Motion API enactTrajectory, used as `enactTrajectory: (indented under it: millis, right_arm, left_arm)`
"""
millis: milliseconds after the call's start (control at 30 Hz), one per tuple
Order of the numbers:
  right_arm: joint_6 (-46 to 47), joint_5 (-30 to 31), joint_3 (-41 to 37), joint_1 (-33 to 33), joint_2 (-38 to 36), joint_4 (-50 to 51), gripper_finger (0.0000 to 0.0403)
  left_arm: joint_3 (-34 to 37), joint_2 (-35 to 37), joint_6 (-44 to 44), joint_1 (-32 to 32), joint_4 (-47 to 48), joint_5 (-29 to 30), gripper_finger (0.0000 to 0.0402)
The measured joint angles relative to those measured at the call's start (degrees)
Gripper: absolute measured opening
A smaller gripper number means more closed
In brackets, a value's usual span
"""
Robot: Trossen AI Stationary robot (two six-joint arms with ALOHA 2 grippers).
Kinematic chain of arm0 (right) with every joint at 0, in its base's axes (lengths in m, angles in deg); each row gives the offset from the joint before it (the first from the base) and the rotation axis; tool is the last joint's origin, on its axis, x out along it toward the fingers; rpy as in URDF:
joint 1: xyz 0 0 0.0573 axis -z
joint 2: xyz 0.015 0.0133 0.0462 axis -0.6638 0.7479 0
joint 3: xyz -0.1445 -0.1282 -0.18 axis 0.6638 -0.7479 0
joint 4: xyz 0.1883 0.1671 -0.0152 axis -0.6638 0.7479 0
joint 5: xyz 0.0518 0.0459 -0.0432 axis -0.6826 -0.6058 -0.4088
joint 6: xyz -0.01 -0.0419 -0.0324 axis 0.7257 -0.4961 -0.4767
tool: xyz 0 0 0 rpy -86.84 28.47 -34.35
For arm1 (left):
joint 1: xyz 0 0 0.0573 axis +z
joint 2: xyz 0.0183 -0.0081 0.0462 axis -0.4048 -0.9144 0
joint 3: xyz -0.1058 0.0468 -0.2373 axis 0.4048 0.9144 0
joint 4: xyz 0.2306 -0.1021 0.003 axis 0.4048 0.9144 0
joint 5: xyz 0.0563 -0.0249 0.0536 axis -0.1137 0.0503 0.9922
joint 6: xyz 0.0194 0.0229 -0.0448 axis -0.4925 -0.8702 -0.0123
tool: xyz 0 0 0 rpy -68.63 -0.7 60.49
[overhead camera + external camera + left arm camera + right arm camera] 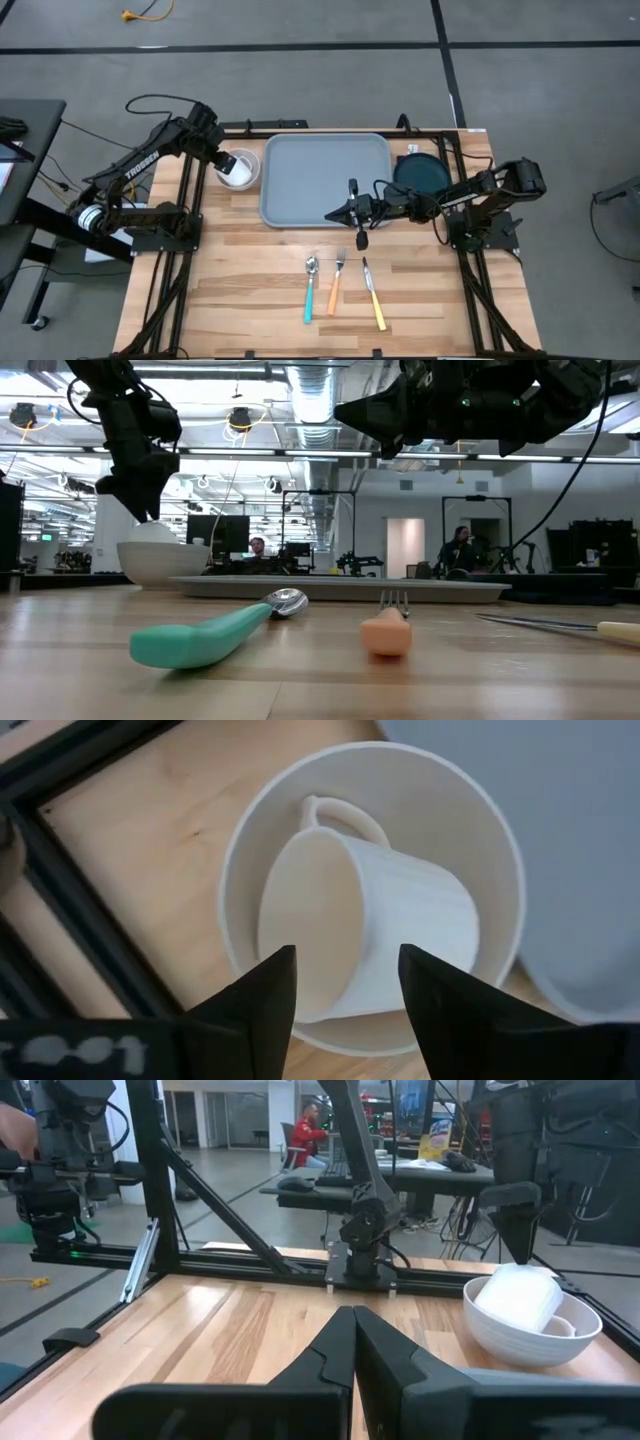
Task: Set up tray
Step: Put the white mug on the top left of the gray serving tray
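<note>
The grey-blue tray (325, 180) lies flat at the table's far middle. A white bowl (240, 168) stands just left of it, with a white mug (380, 930) lying on its side inside. My left gripper (345, 985) is open above the bowl, pointing down. One finger is over the mug's mouth and the other over its outer wall, and I see no touch. It also shows in the low view (140, 500). My right gripper (332, 215) is shut and empty. It hovers over the tray's near edge and points toward the table's left.
A teal-handled spoon (310, 290), an orange-handled fork (336, 285) and a yellow-handled knife (373, 295) lie side by side near the table's near edge. A dark navy item (420, 172) lies right of the tray. Black frame rails run along both table sides.
</note>
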Motion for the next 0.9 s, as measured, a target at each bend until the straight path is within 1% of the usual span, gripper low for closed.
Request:
enactTrajectory:
  millis: [200,467,567,700,900]
  right_arm:
    - [0.0,0.0,0.0,0.0,0.0,0.0,0.0]
    - [0.0,0.0,0.0,0.0,0.0,0.1,0.0]
    - [0.0,0.0,0.0,0.0,0.0,0.3,0.0]
    - [0.0,0.0,0.0,0.0,0.0,0.3,0.0]
    - [0.0,0.0,0.0,0.0,0.0,0.3,0.0]
  left_arm:
    - [0.0,-0.5,0.0,0.0,0.0,-0.2,0.0165]
    - [-0.1,-4.2,0.3,0.0,-0.7,-0.5,0.0165]
    - [-0.2,-5.0,0.3,0.0,-0.8,-1.3,0.0165]
    - [-0.1,-5.6,0.3,-0.2,-0.9,-3.9,0.0165]
    - [-0.1,-5.6,0.3,-0.9,-0.7,-4.6,0.0165]
